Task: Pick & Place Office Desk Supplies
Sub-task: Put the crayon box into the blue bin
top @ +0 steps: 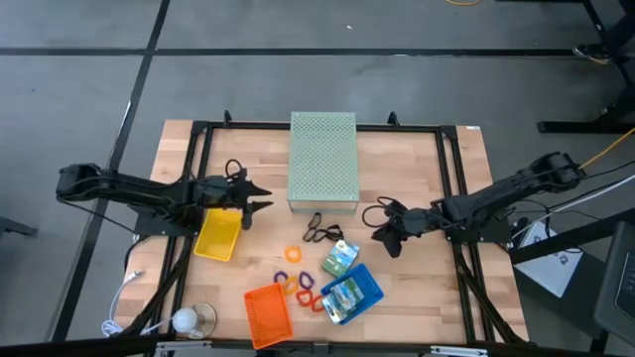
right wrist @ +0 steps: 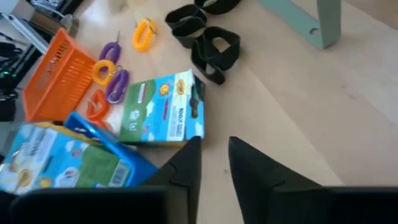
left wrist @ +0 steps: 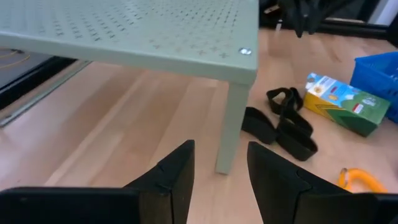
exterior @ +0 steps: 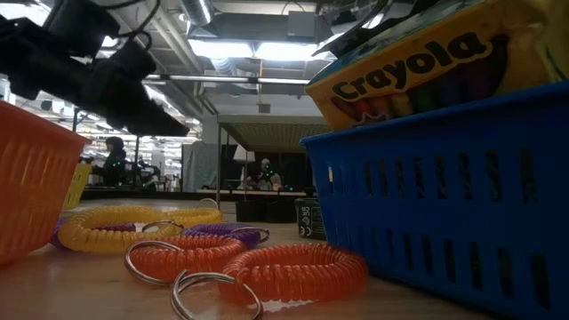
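Observation:
A green-blue-white packet (top: 339, 258) (right wrist: 161, 109) lies flat on the wood, and more packets (top: 342, 297) sit in the blue tray (top: 370, 282). Black loops (top: 319, 231) (left wrist: 283, 121) rest on the table just in front of the pale green box. An orange ring (top: 293, 254) and purple and red coil rings (top: 303, 290) (exterior: 293, 271) lie between the trays. My left gripper (top: 266, 198) (left wrist: 221, 165) hovers open above the table beside the box's near-left corner. My right gripper (top: 380, 236) (right wrist: 214, 158) is open with a narrow gap, to the right of the loops and packet.
The pale green perforated box (top: 322, 161) stands on legs at the far middle of the table. The yellow tray (top: 218, 235) lies under my left arm, and the orange tray (top: 268, 315) is at the near edge. A small round object (top: 187, 319) sits near-left. Bare wood shows to the right.

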`<state>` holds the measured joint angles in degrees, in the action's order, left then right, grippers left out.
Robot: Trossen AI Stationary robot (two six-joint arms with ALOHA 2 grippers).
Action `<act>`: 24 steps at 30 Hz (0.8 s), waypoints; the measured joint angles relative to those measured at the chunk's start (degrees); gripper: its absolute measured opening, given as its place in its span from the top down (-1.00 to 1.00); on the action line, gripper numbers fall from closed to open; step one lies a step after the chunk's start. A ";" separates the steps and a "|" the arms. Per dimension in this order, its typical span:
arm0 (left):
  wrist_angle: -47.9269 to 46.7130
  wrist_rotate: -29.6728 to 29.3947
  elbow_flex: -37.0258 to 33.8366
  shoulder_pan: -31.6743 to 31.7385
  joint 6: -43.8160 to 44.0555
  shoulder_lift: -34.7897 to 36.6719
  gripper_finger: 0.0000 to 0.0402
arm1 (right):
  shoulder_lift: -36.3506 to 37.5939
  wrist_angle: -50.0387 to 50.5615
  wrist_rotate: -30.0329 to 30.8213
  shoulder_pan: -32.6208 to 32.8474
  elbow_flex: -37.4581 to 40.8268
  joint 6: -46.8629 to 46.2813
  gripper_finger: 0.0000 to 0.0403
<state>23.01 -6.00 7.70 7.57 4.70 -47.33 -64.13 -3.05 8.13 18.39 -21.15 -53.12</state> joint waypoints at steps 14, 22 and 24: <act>-0.53 0.31 0.02 0.42 -0.86 0.00 0.29 | -21.49 -21.48 -15.07 -7.16 -0.82 2.62 0.36; -2.30 1.46 0.02 0.42 -0.60 -0.02 0.29 | -27.59 -21.64 -19.96 -8.92 -5.14 5.54 0.36; -2.50 1.34 0.02 0.42 -0.47 -0.02 0.29 | -28.80 -21.80 -20.98 -9.01 -6.57 6.76 0.36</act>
<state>20.52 -4.67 7.73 7.99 4.23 -47.35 -92.93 -24.85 -12.85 9.37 -27.72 -46.36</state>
